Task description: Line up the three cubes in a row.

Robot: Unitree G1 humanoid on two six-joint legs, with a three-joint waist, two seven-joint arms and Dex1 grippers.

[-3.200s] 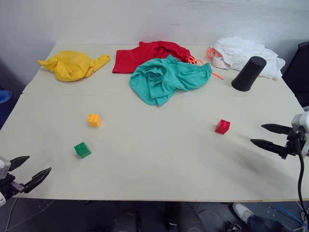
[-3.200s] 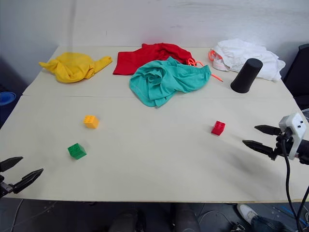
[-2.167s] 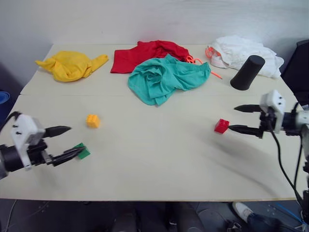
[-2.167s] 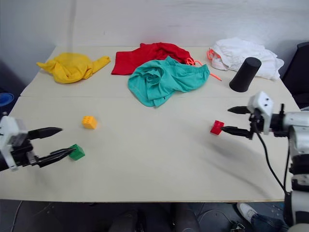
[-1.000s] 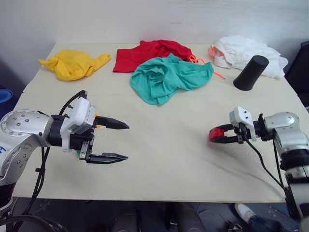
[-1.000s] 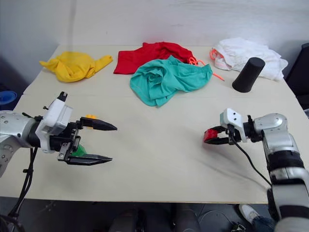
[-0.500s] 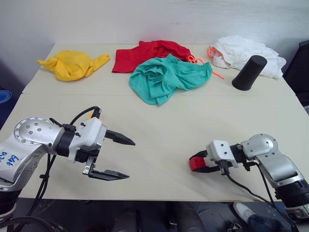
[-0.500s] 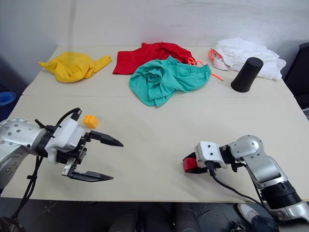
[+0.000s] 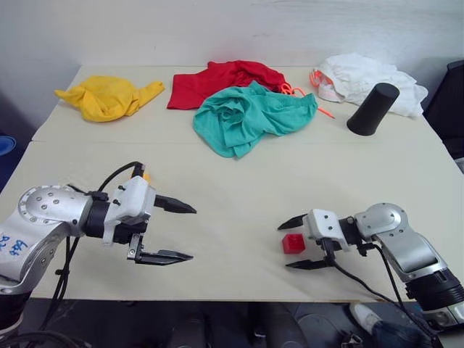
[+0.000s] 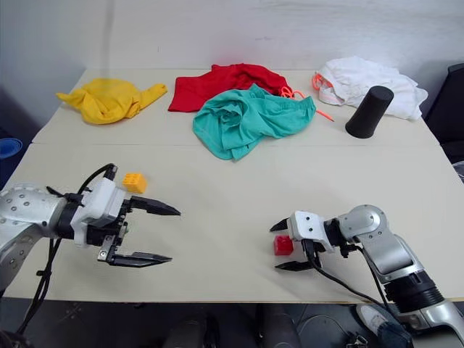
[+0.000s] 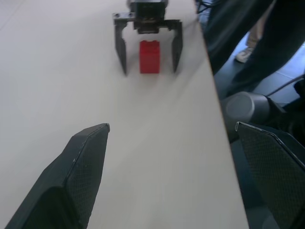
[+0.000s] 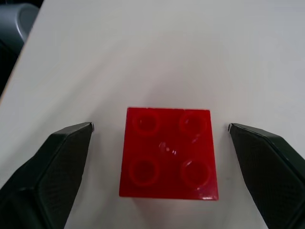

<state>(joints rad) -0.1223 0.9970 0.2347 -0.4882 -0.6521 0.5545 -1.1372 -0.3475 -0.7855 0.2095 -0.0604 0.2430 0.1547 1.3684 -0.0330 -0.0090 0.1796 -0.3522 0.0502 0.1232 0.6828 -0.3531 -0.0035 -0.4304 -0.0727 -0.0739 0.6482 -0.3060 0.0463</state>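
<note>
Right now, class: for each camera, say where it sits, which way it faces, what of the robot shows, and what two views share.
Left eye view: on the head, facing forward and down over the table; both arms show, left gripper and right gripper open.
Right eye view: beside it, same scene.
Left wrist view: along its own fingers, across the table at the right gripper.
Right wrist view: down at the red cube between its fingers.
Shared: the red cube, standing free.

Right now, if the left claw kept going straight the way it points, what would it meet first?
Probably the small red studded plastic cube, standing between the open fingers of the right claw. The bare tabletop between them looks free, though depth is hard to judge.
</note>
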